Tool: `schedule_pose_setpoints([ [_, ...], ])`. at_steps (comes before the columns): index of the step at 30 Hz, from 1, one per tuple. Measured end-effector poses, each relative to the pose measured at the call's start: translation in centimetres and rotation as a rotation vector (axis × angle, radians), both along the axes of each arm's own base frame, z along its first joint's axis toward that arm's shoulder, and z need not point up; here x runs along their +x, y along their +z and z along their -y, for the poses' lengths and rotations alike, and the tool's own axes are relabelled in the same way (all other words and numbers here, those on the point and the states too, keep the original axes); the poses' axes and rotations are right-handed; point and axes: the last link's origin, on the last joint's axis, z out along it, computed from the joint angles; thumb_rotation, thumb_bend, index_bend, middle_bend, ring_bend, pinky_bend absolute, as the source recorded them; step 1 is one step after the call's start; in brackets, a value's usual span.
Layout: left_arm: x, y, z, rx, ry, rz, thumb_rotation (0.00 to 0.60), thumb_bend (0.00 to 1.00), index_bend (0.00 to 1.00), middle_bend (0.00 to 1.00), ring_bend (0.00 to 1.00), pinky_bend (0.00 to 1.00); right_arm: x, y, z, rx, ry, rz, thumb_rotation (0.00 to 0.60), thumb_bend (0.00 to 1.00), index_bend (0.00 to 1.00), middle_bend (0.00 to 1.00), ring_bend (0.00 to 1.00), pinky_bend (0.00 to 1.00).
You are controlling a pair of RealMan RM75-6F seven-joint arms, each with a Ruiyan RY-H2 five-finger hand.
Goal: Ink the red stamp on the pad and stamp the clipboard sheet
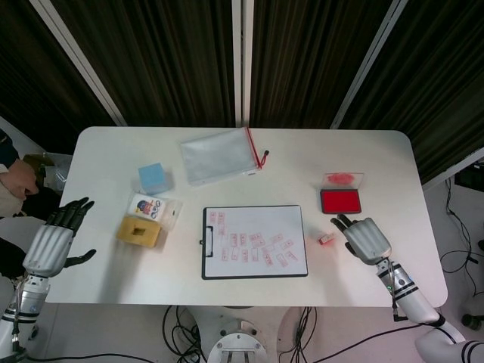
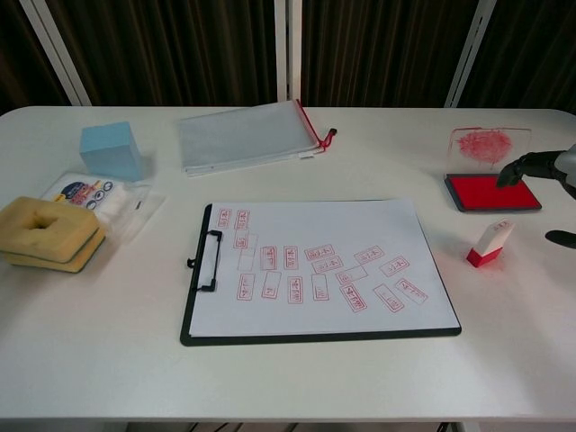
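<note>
Far edge of the table, near the middle: clear zip pouch with a red zipper. Left side: blue cube toward the far-left corner, flat plastic packet with a printed card just in front of it, yellow sponge block with a square hole touching the packet's near edge.

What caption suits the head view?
Right hand open beside the red stamp, ink pad and clipboard nearby.
</note>
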Motion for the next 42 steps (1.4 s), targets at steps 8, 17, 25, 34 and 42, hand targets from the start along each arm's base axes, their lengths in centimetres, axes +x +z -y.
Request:
schedule_pose_setpoints([
  [8,-0.1,-0.1,-0.1,-0.004,0.002,0.002,0.600,0.12,0.08,0.07,0.10,0.18,0.0,-1.9,0.6,0.023,0.000,0.024,0.600,0.20,0.36,0.34,0.70,0.86],
  [17,-0.1,0.0,0.0,-0.004,0.000,0.011,0.600,0.12,0.08,0.07,0.10,0.19,0.1,-3.5,0.6,0.047,-0.013,0.072,0.600,0.21,0.40,0.38,0.71,0.87],
  [25,-0.4,0.0,0.0,-0.004,0.007,0.004,0.600,0.12,0.08,0.07,0.10,0.19,-0.1,-4.3,0.8,0.050,-0.019,0.081,0.600,0.27,0.42,0.41,0.71,0.88],
  [34,-0.5,0.0,0.0,-0.005,0.013,0.006,0.600,0.12,0.08,0.07,0.10,0.19,0.0,-4.7,0.8,0.050,-0.022,0.108,0.600,0.28,0.45,0.44,0.71,0.88],
  [42,-0.6,0.1,0.0,-0.004,0.012,0.007,0.600,0.12,0.08,0.07,0.10,0.19,0.0,-4.6,0.9,0.036,-0.019,0.109,0.600,0.28,0.46,0.45,0.71,0.88],
])
